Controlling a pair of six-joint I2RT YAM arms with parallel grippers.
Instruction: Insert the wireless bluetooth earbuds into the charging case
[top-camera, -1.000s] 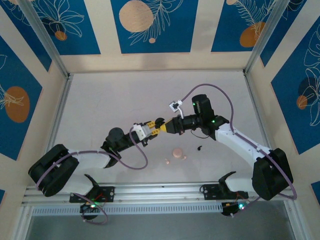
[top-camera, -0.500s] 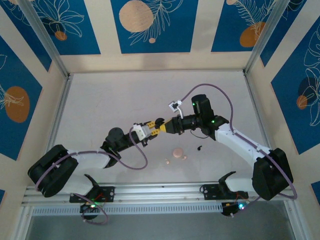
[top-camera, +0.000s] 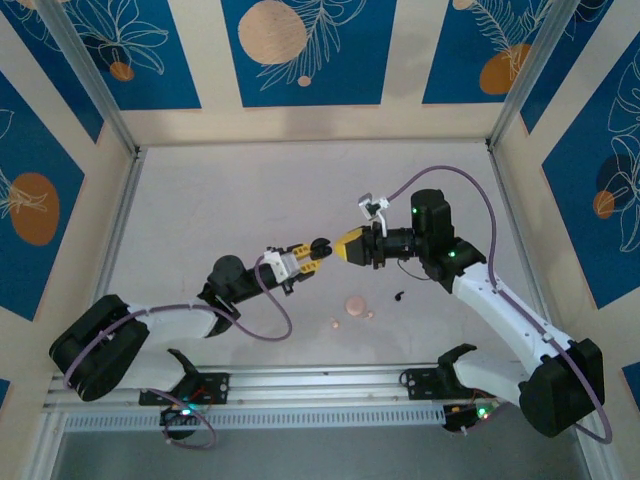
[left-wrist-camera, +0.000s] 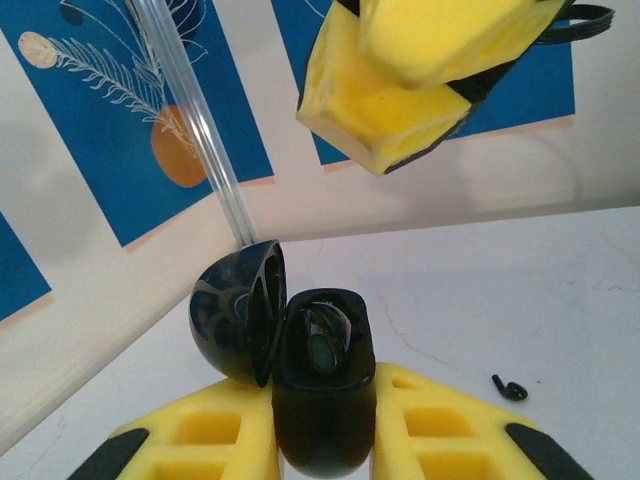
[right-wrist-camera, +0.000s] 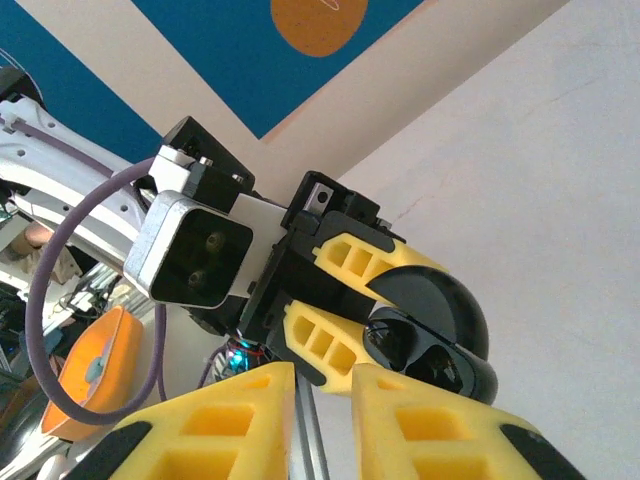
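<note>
My left gripper (top-camera: 312, 255) (left-wrist-camera: 322, 400) is shut on the black charging case (top-camera: 321, 247) (left-wrist-camera: 322, 390) and holds it upright above the table. The case's lid (left-wrist-camera: 235, 310) is swung open to the left, and a dark bud (left-wrist-camera: 322, 352) appears seated in one well. My right gripper (top-camera: 345, 247) (right-wrist-camera: 325, 378) hovers just right of the case (right-wrist-camera: 430, 350), its jaws a narrow gap apart with nothing between them. A black stemmed earbud (top-camera: 400, 296) (left-wrist-camera: 510, 388) lies on the table. Two pale pink buds (top-camera: 336, 324) (top-camera: 370, 315) lie nearer the front.
A round pink case (top-camera: 354, 304) sits on the table below the grippers, between the pink buds. The metal rail (top-camera: 320, 385) runs along the near edge. Patterned walls enclose the white table (top-camera: 250, 190), with open room at the back and left.
My right gripper has drawn back to the right, away from the case it was touching, and its jaws have parted slightly. The left gripper and case stay put.
</note>
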